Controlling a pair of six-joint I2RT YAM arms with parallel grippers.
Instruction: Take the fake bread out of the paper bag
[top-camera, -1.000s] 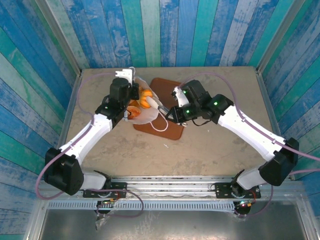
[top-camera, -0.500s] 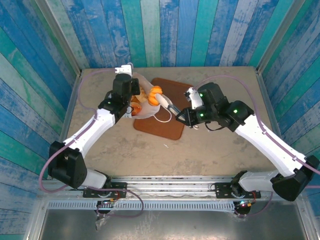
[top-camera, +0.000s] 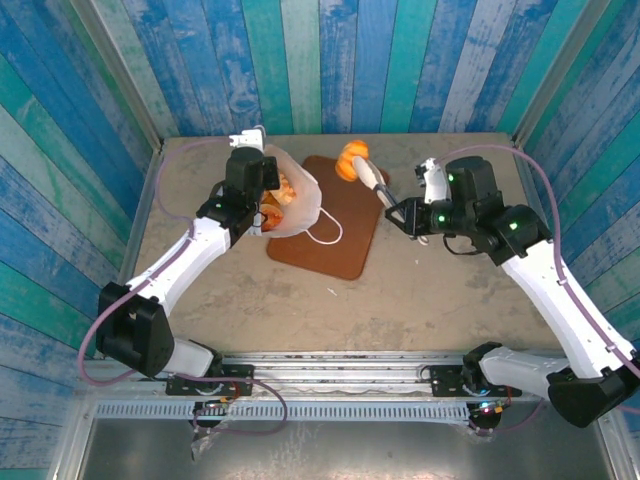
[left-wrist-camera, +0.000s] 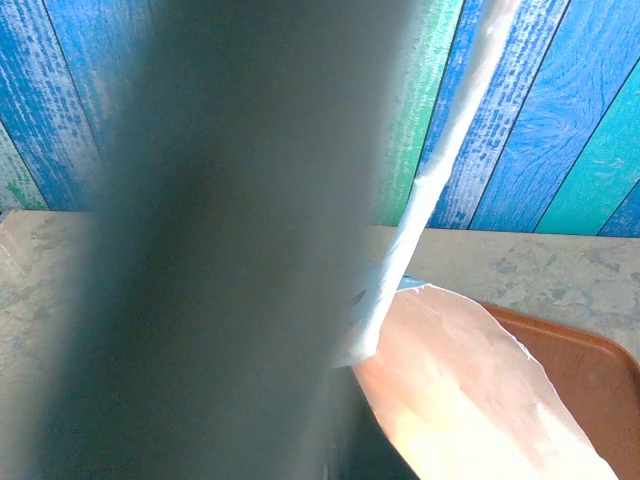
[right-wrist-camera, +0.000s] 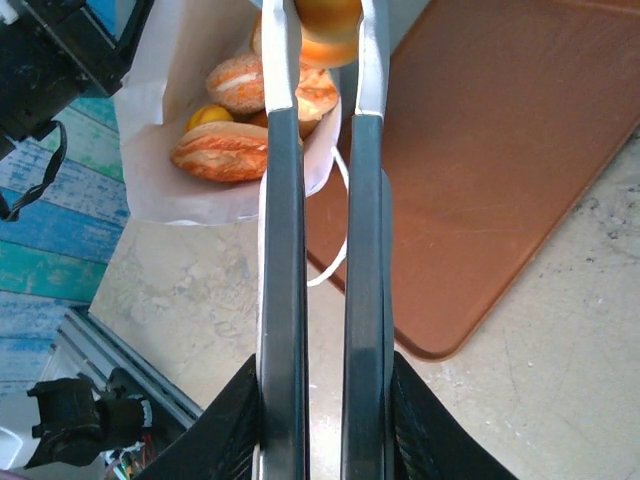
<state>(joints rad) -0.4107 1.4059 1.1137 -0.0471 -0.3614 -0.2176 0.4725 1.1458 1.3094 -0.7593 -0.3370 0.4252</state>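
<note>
The white paper bag (top-camera: 300, 205) lies tilted at the left end of the tray, its mouth facing right. Several pieces of fake bread (right-wrist-camera: 228, 148) sit inside it, golden and orange. My left gripper (top-camera: 255, 144) is shut on the bag's back cord handle; in the left wrist view a white strip of that handle runs past a blurred finger. My right gripper (top-camera: 358, 163) is shut on a pair of tongs that grip one orange bread roll (top-camera: 346, 162), held above the tray's far end, clear of the bag. In the right wrist view the roll (right-wrist-camera: 328, 18) sits between the tongs' tips.
A flat brown tray (top-camera: 345, 235) lies mid-table under the bag's mouth and the held roll. The bag's other white cord handle (top-camera: 325, 232) loops onto it. Blue plank walls close in the back and both sides. Bare tabletop (top-camera: 420, 290) spreads in front and to the right.
My right gripper has drawn the orange roll out of the bag's mouth and carried it right and toward the back, over the tray. The left gripper keeps its hold on the bag.
</note>
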